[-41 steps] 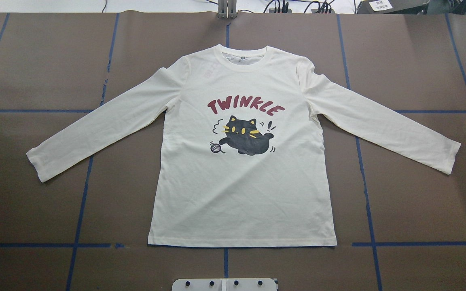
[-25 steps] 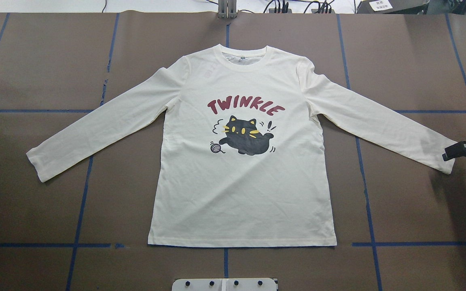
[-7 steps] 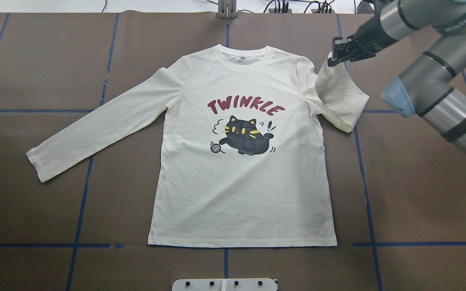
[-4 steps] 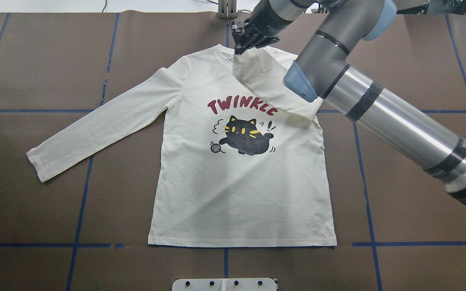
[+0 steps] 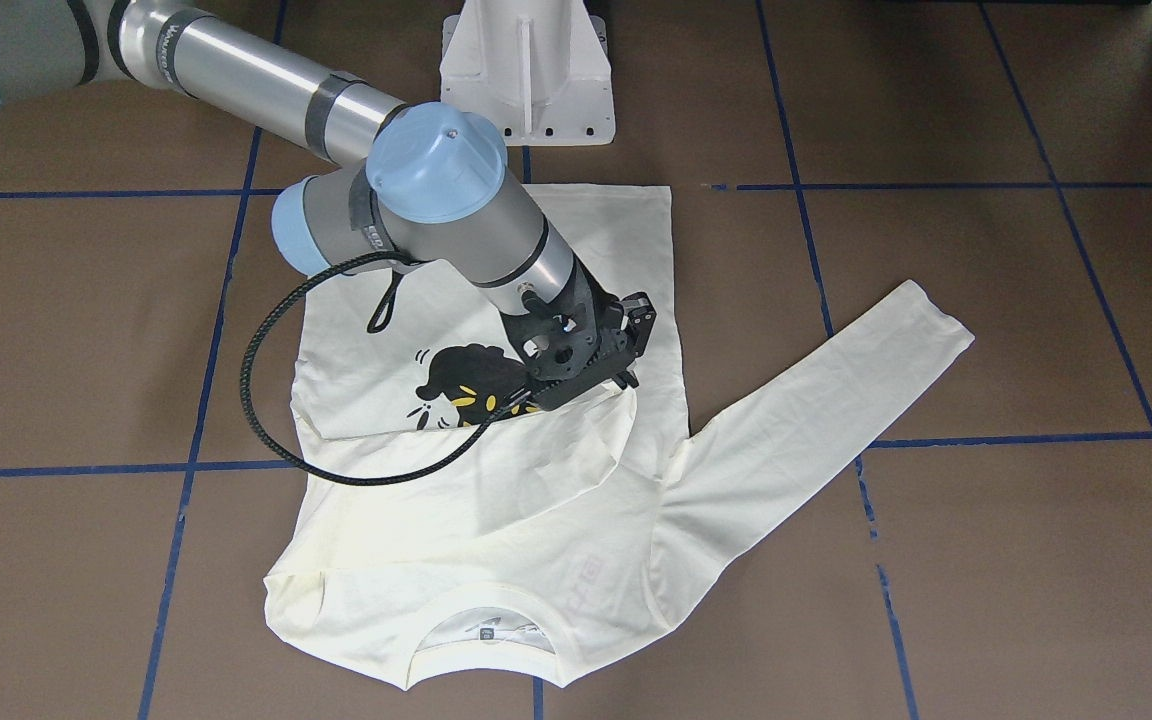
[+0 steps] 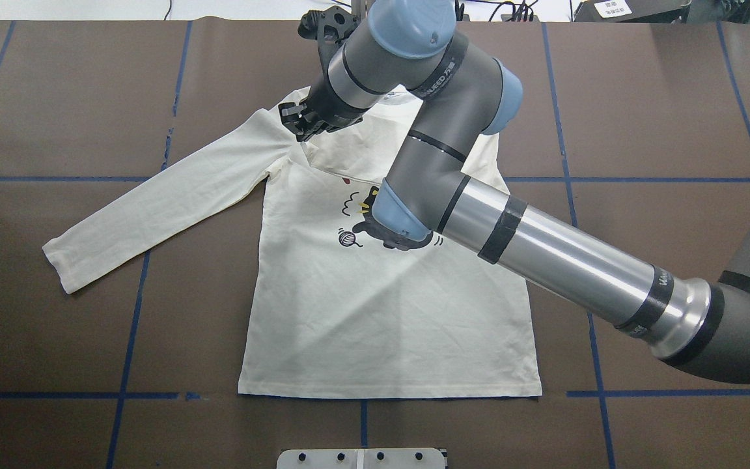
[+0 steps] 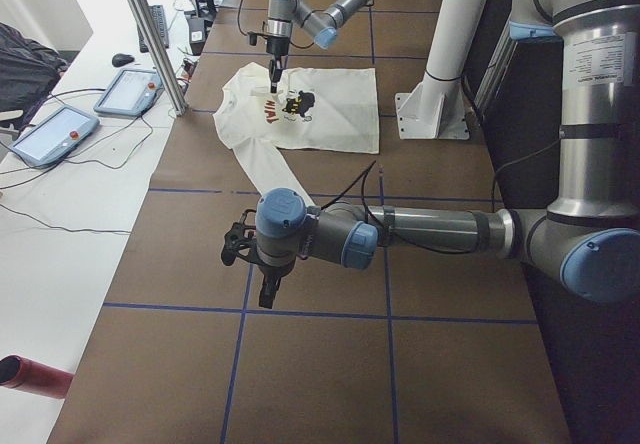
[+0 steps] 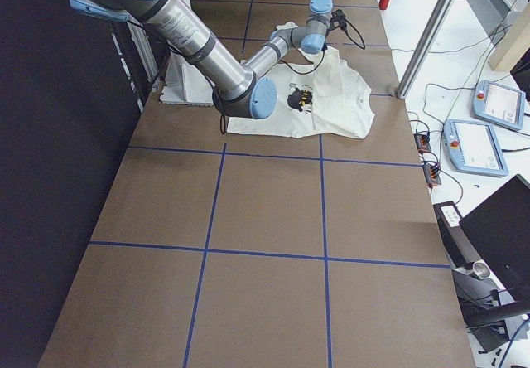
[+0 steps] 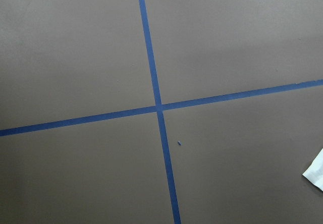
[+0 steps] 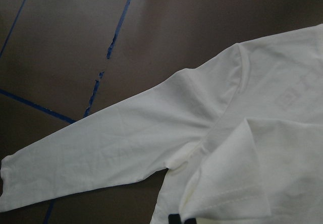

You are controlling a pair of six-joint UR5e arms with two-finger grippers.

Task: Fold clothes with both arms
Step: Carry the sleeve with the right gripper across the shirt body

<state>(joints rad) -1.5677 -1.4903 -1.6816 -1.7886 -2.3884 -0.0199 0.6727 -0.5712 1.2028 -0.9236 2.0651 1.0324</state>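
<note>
T-shirt (image 6: 381, 326) flat on desk (image 6: 674, 98). R arm (image 6: 544, 267) has swung its sleeve (image 6: 346, 153) across, collar-side of cat print (image 5: 466, 385); jaws clamped on cuff (image 10: 222, 206). 1st fold nearly laid. L arm (image 7: 420, 234) jaws: empty; open or closed, cannot tell.

No text can be read in full. On the T-shirt (image 6: 381, 312), in the centre of the overhead view, the folded sleeve covers the red chest lettering, leaving only a red speck. The white lettering on the right arm's (image 6: 544, 257) dark band (image 6: 439, 68), top centre, and the print on a white label (image 6: 614, 8), upper right, are too small to read.
</note>
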